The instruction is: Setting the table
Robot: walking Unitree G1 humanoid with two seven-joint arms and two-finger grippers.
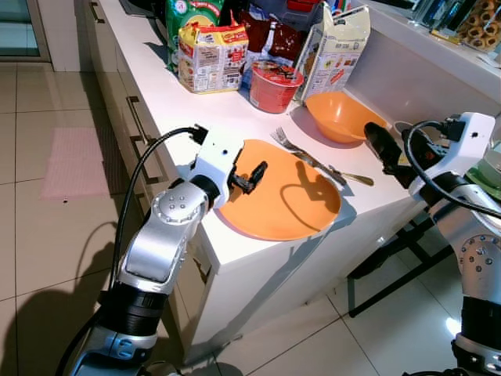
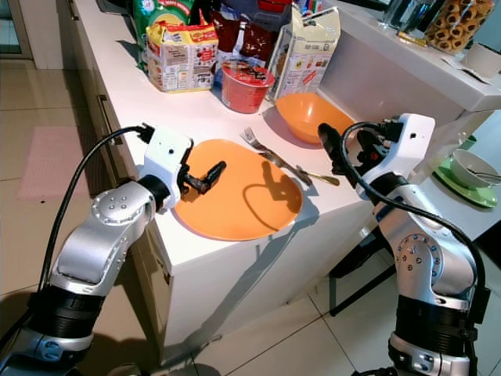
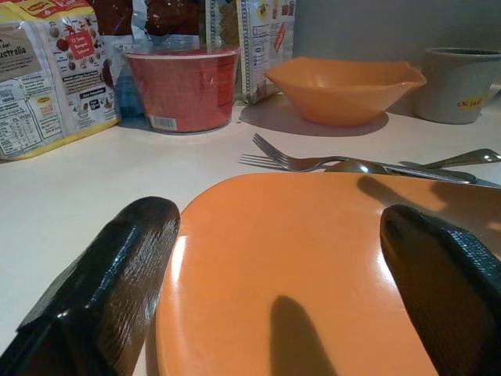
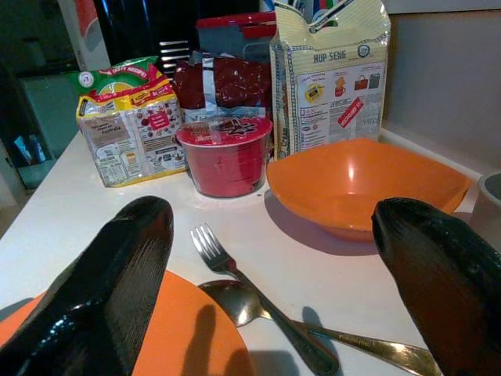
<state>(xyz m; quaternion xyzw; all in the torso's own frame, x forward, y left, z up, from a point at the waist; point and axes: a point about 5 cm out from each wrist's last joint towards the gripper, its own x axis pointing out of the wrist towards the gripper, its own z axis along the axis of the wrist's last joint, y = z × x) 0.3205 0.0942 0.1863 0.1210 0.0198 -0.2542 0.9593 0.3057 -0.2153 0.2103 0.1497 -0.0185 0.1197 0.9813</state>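
**Orange plate near the desk edge, both arms hovering**

White desk [image 1: 235,117] runs from upper left to right centre of the left eye view. Left end effector [image 1: 249,177], fingers spread and empty, hovers over the plate's left rim, probably to shift it. Orange plate [image 1: 290,205], glossy and shallow, lies just inside the near edge. Fork [image 1: 301,153] and spoon [image 1: 348,176] lie touching its upper-right rim. Right end effector [image 2: 338,153] is released, aimed at them.
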